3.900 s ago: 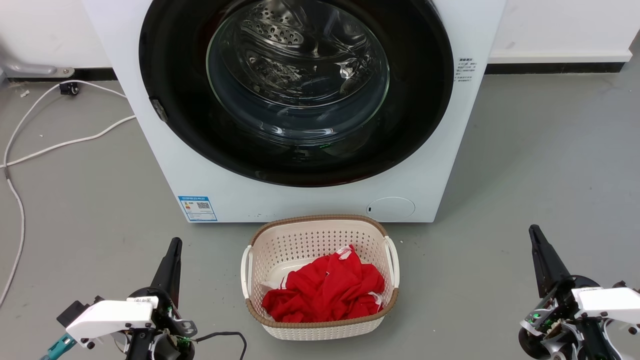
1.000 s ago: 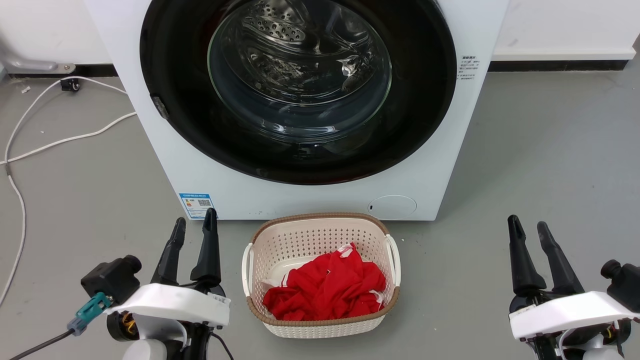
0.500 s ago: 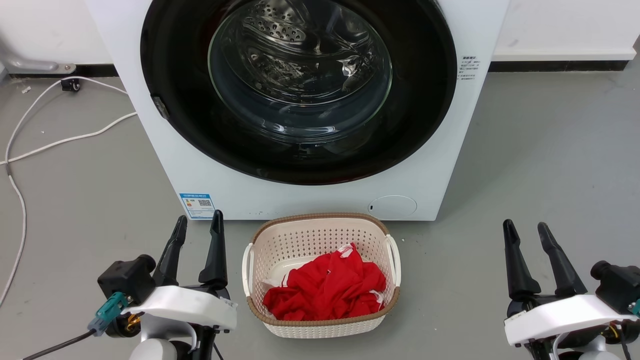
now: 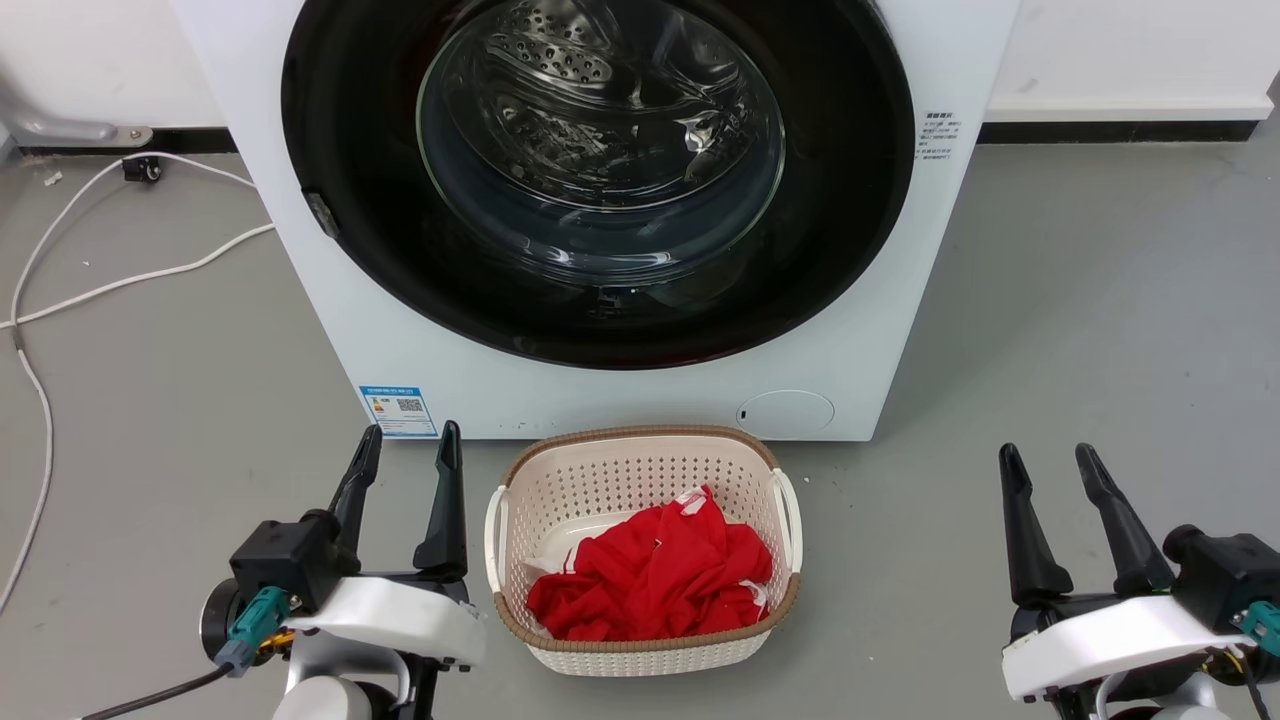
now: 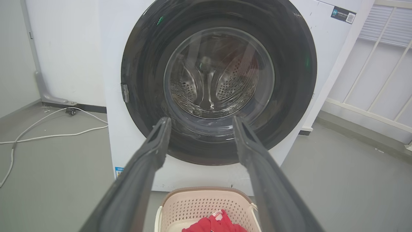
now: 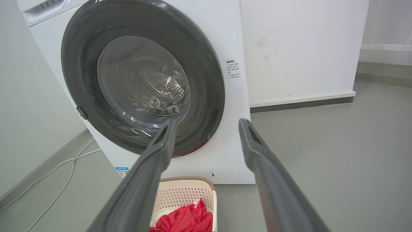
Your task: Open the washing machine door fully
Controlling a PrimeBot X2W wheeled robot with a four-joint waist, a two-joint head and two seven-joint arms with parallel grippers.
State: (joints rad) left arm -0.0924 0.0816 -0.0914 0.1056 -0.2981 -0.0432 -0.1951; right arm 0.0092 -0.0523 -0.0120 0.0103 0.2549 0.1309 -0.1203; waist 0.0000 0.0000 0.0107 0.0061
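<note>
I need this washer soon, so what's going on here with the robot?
A two-armed robot faces the white washing machine, which it is meant to open. The washing machine door looks shut, flush with the front. The left claw and right claw are both open and empty. They are held low on either side of the laundry basket, which holds red cloth, and neither is touching the door.

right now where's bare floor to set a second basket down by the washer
Bare floor right of the washer, between it and the right gripper. White cables cross the left side. In front is crowded: the basket sits close before the washer.
</note>
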